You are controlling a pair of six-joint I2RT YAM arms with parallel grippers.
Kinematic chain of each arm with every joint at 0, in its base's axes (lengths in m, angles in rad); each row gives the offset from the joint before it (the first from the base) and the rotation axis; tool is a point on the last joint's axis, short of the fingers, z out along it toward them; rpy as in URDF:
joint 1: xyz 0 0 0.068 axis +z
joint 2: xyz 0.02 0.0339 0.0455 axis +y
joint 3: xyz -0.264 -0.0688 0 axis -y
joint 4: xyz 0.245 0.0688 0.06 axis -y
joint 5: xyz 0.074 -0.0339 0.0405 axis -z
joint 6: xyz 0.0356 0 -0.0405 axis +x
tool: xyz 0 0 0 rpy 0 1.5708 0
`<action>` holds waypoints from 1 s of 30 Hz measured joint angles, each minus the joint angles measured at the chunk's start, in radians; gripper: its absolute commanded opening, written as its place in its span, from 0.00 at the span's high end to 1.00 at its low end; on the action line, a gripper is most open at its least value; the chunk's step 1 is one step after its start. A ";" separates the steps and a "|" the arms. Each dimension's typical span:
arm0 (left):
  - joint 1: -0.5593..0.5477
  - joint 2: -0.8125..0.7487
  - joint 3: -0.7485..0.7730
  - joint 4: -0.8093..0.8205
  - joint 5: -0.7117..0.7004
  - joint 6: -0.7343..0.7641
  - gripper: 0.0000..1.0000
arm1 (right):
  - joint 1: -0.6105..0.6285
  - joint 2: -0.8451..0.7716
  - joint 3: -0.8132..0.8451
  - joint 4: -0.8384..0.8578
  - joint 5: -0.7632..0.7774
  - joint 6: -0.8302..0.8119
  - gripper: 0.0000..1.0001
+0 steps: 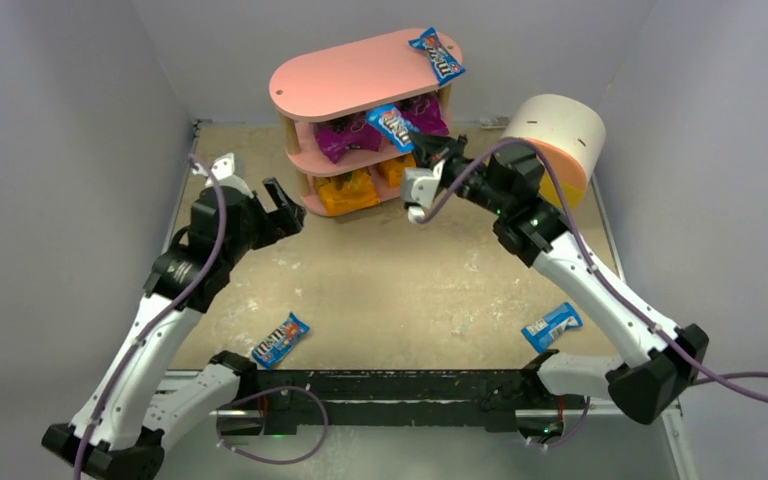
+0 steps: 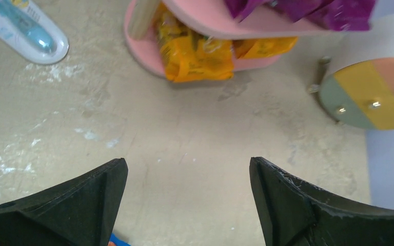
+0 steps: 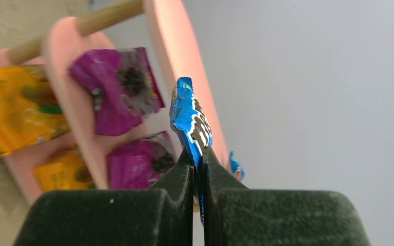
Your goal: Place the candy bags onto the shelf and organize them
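Observation:
The pink shelf [image 1: 360, 75] stands at the back. One blue M&M's packet [image 1: 437, 53] lies on its top board. Two purple bags [image 1: 345, 138] sit on the middle tier and two orange bags [image 1: 348, 192] on the bottom tier. My right gripper [image 1: 422, 148] is shut on another blue packet [image 1: 392, 123] and holds it in front of the shelf's right half at about top-board height; in the right wrist view the packet [image 3: 191, 120] stands up from the closed gripper [image 3: 198, 154]. My left gripper [image 1: 285, 205] is open and empty, left of the shelf. Two blue packets [image 1: 280, 340] [image 1: 551, 326] lie on the table.
The white-orange-yellow drawer unit [image 1: 560, 140] lies at the back right, close behind my right arm. A pale blue-and-white oval item [image 2: 25, 31] lies on the table left of the shelf. Grey walls close in both sides.

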 measured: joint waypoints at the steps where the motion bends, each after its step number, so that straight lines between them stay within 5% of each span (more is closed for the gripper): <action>1: 0.000 0.014 -0.018 0.000 -0.004 0.006 0.07 | -0.005 0.034 0.042 0.001 0.015 0.000 1.00; 8: 0.000 0.075 -0.135 0.013 -0.007 0.016 0.03 | -0.085 0.256 0.311 0.010 0.043 -0.013 1.00; 22: 0.000 0.050 -0.214 0.037 -0.040 0.013 0.02 | -0.195 0.566 0.575 -0.029 -0.060 -0.046 1.00; 30: 0.000 0.056 -0.235 0.055 -0.031 0.013 0.01 | -0.194 0.600 0.629 -0.085 -0.057 -0.069 0.87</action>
